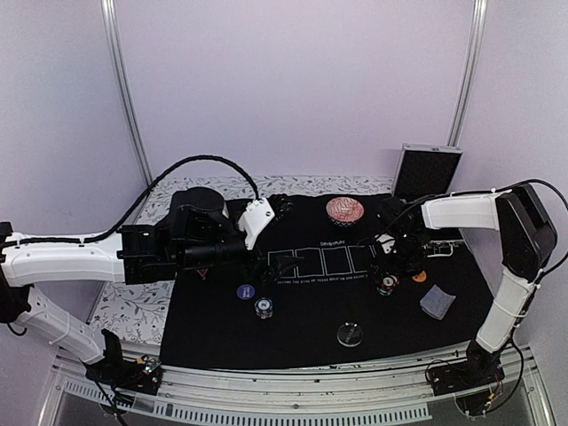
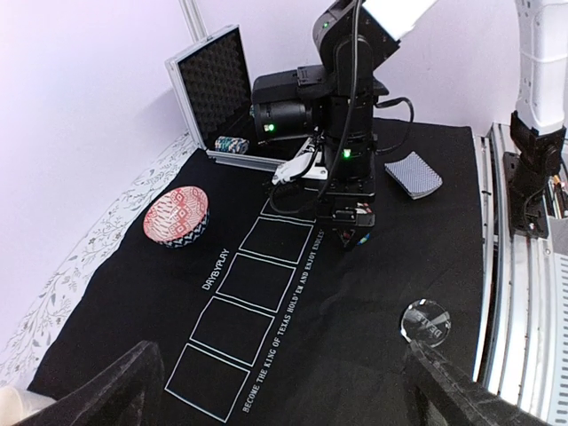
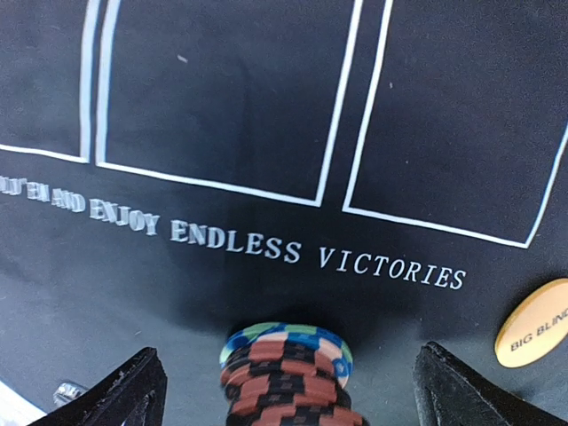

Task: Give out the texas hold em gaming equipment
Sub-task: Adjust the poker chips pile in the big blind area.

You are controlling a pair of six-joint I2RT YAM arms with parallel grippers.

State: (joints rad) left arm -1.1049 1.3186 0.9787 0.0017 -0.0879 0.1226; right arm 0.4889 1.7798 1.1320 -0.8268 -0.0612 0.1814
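- Chips (image 3: 286, 368), a striped stack, stand on the mat (image 3: 222, 106) at the bottom of the right wrist view, just below the words "ENDLESS VICTORIES".
- Right gripper (image 1: 388, 273) straddles this stack. Its fingers (image 3: 115, 399) are spread wide, one on each side, and mat shows between each finger and the chips, so it grips nothing. Whether it is about to close or to lift away, I cannot tell.
- The stack sits at the right end of the printed row of boxes (image 1: 319, 262), near the orange disc (image 3: 537, 324) marked "BIG BLIND". That reads as one player's place.
- A second stack (image 1: 263, 307) sits toward the left end beside the purple disc (image 1: 246, 290), which looks like the matching place for another player.
- Clear disc (image 2: 426, 321), lettered as the dealer marker, lies alone on the near side of the mat, apart from both stacks.
- Deck (image 1: 437, 303) lies back-up at the right, near the orange disc. No cards lie in the boxes, so dealing seems not yet done.
- Left gripper (image 2: 284, 395) hovers above the mat's left part, fingers wide apart and empty, probably to keep out of the right arm's way.
- Bowl (image 1: 344, 210) and the open case (image 1: 426, 171) sit at the far edge, with spare chips (image 2: 231, 144) in the case.
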